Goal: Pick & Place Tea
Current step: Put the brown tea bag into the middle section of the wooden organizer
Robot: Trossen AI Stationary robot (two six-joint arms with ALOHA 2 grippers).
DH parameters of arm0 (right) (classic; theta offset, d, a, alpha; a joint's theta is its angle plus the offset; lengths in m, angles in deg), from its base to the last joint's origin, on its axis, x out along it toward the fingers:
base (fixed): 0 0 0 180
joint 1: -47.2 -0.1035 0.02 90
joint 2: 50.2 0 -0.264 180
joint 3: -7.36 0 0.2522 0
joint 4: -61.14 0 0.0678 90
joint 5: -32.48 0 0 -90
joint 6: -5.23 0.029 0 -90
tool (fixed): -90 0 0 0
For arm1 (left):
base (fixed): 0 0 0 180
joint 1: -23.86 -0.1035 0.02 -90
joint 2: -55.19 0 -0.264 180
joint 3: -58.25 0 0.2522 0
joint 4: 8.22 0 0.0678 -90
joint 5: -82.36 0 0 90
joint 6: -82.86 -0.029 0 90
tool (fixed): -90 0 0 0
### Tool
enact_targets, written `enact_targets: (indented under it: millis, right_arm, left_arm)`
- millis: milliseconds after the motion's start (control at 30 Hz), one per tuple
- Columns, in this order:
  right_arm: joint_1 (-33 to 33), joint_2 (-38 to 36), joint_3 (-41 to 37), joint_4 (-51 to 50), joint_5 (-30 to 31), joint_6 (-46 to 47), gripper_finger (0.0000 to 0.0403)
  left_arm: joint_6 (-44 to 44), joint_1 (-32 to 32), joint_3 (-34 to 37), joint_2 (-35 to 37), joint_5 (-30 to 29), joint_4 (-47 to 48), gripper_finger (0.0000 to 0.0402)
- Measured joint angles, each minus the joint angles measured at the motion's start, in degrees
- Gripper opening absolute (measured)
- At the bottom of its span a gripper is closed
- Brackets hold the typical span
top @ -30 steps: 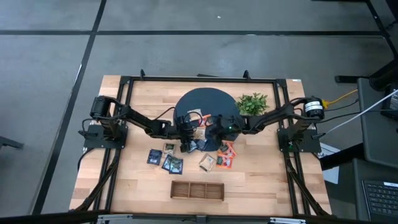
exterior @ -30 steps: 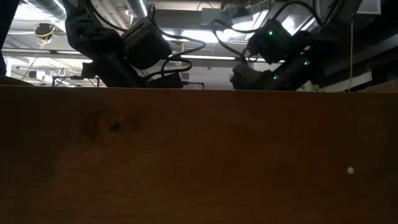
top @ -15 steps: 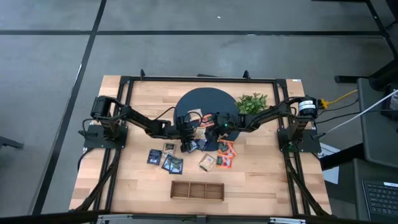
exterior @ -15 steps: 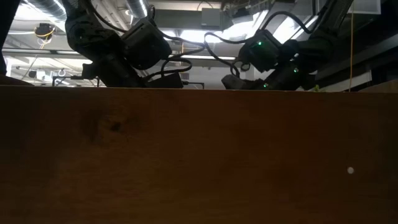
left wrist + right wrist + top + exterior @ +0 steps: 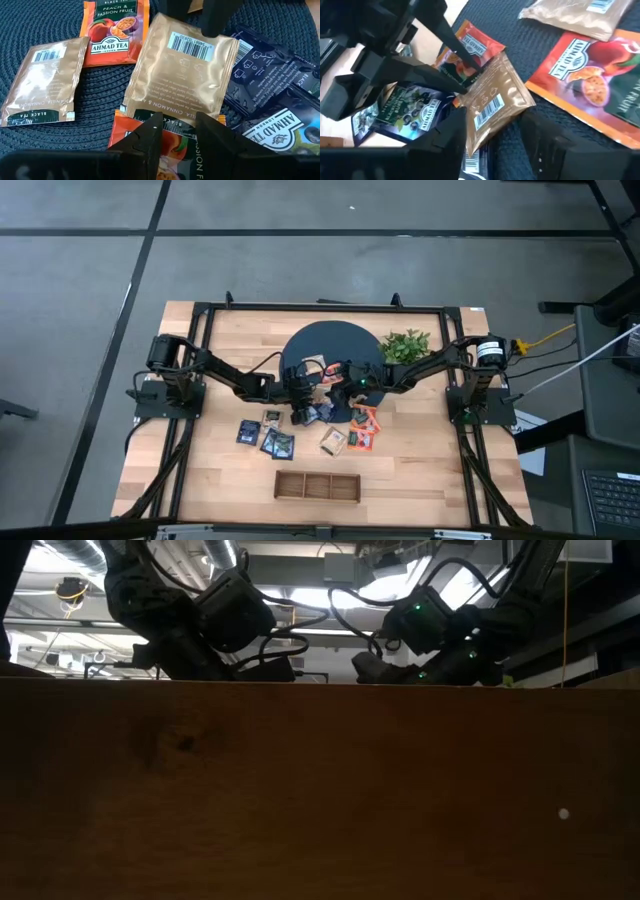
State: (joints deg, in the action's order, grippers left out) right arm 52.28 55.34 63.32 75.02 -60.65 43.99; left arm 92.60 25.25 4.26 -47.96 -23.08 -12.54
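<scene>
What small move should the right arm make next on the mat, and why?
Probably close the right gripper on the beige cinnamon sachet. Its barcode end already lies between that gripper's parted fingers. The left gripper sits at the sachet's opposite edge with its fingers apart too, so nothing seems to have a firm hold on it yet.

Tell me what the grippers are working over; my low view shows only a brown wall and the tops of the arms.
Observer: Both are over a dark round mat mid-table, with the left gripper and right gripper nearly tip to tip.
Operator: Anything between them?
Observer: A beige sachet; each gripper's parted fingers stand at opposite edges of it.
Operator: Where's the tray?
Observer: The wooden tray sits off the mat, with loose sachets on the wood between.
</scene>
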Motion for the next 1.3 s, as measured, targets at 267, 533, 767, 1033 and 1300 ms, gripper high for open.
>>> enact_targets:
  millis: [267, 533, 767, 1033, 1300]
  right_arm:
    - [0.0, 0.0, 0.0, 0.0, -2.5, -0.8, 0.0131]
    - [0.0, 0.0, 0.0, 0.0, -1.3, -5.6, 0.0056]
    - [0.0, 0.0, 0.0, 0.1, -1.0, -9.5, 0.0017]
    - [0.0, -2.5, 0.0, -0.2, -1.0, -14.1, 0.0012]
    - [-1.4, -8.4, 0.0, -2.3, -0.7, -25.9, 0.0012]
  left_arm:
    - [0.1, 0.0, 0.0, 0.0, 0.3, -1.1, 0.0113]
    - [0.2, 0.0, 0.0, 0.0, 0.6, -1.3, 0.0113]
    - [3.7, 0.0, 0.0, 1.1, 6.1, -1.3, 0.0113]
    - [8.2, 0.0, 1.5, 12.6, 10.3, -1.3, 0.0113]
    - [16.0, -1.5, 9.3, 27.9, 5.7, -1.8, 0.0113]
